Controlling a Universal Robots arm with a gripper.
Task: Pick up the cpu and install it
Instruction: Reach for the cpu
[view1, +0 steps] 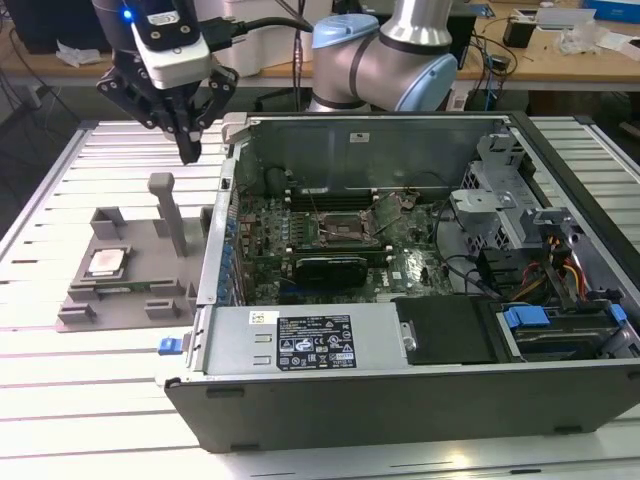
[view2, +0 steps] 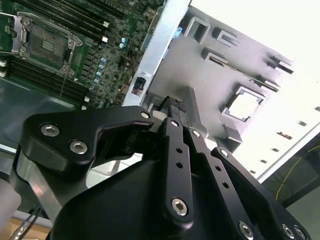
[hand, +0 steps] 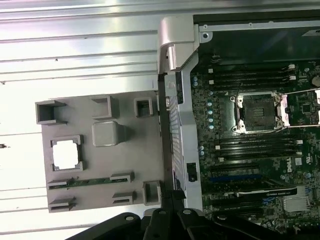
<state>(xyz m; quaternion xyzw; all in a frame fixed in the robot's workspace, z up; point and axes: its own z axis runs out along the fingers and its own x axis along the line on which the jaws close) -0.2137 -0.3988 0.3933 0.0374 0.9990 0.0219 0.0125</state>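
The cpu (view1: 107, 262) is a small silvery square lying flat in a pocket of the grey fixture plate (view1: 128, 308), at the exterior view's left. The wrist views show the cpu (hand: 66, 154) (view2: 246, 106) washed out pale. My gripper (view1: 188, 150) hangs well above the plate's far edge, beside the case wall, fingers pointing down and shut on nothing. In the second wrist view the gripper (view2: 177, 106) has its black fingers pressed together. The open socket (view1: 345, 228) (hand: 257, 112) (view2: 44, 45) sits on the motherboard inside the case.
The open computer case (view1: 400, 400) lies on a slatted white table (view1: 60, 400). A tall grey post (view1: 170, 212) rises from the fixture plate between the cpu and the case wall. A memory stick (hand: 90, 181) lies in a slot on the plate.
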